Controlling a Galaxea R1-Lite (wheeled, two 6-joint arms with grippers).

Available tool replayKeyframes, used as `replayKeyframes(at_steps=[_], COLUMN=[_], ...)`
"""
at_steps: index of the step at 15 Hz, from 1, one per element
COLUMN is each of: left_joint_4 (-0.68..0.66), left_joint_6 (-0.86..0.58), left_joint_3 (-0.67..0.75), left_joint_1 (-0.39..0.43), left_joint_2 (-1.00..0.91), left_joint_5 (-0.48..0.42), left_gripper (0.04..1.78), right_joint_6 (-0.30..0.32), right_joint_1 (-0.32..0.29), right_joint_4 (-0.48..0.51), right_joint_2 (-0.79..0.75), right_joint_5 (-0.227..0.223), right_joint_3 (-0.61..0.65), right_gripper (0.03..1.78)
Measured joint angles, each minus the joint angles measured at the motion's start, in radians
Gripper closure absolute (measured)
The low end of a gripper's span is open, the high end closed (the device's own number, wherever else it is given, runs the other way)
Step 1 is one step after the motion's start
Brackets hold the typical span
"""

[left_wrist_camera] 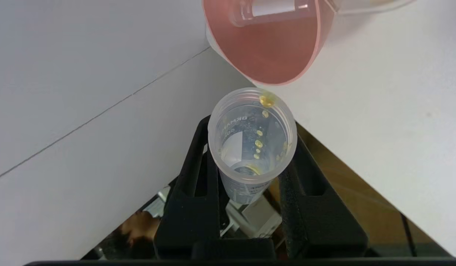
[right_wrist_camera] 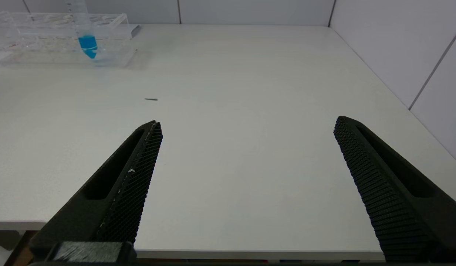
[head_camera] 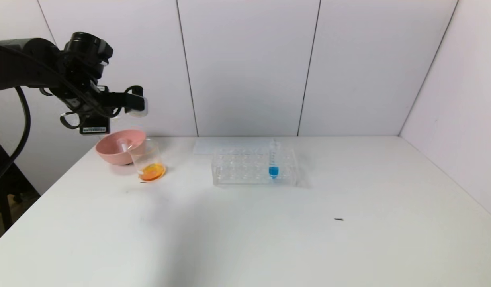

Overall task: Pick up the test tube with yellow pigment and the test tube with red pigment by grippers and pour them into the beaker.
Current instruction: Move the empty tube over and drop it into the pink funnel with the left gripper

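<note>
My left gripper [head_camera: 135,104] hangs at the far left, above the pink bowl, shut on the test tube with yellow pigment [head_camera: 141,106]. The tube slants, mouth toward the wrist camera. In the left wrist view the gripper [left_wrist_camera: 250,147] clamps this tube [left_wrist_camera: 252,136], and only yellow droplets cling inside it. The beaker [head_camera: 148,159] stands beside the bowl with orange liquid at its bottom; its rim [left_wrist_camera: 368,5] shows past the bowl. The test tube with red pigment lies emptied in the pink bowl. My right gripper [right_wrist_camera: 247,122] is open over the table's near edge, holding nothing.
The pink bowl [head_camera: 118,149] [left_wrist_camera: 272,55] holds a clear empty tube [head_camera: 124,145] [left_wrist_camera: 272,9]. A clear rack [head_camera: 245,165] [right_wrist_camera: 35,48] stands mid-table with a blue-tipped tube [head_camera: 273,163] [right_wrist_camera: 88,42] upright in it. Walls close the back and right.
</note>
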Motion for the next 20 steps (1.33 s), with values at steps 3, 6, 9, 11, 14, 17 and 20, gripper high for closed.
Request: replayKeyframes(at_steps=[3,6,9,11,14,17,20], left_joint_4=[-0.001,-0.006,-0.023,-0.078,-0.201,-0.35,-0.536], left_joint_6=[-0.12,-0.242,-0.387,-0.438,-0.538,-0.656,-0.762], left_joint_3=[0.0,0.007,0.012,0.019,0.069,0.153,0.236], left_joint_1=[0.031,0.067,0.086,0.095,0.1,0.103,0.105], left_joint_2=[-0.034,-0.059,-0.073,-0.076,-0.079,-0.084,-0.084], left_joint_5=[-0.082,-0.175,-0.266,-0.287,-0.294,-0.297,-0.316], left_gripper=[1.35,1.35,1.35,1.35,1.35,1.35,1.35], right_joint_6=[0.0,0.0,0.0,0.0,0.0,0.0,0.0], right_joint_1=[0.0,0.0,0.0,0.0,0.0,0.0,0.0], right_joint_4=[0.0,0.0,0.0,0.0,0.0,0.0,0.0], right_joint_2=[0.0,0.0,0.0,0.0,0.0,0.0,0.0], right_joint_5=[0.0,0.0,0.0,0.0,0.0,0.0,0.0], right_joint_3=[0.0,0.0,0.0,0.0,0.0,0.0,0.0], right_gripper=[0.11,0.11,0.11,0.11,0.11,0.11,0.11])
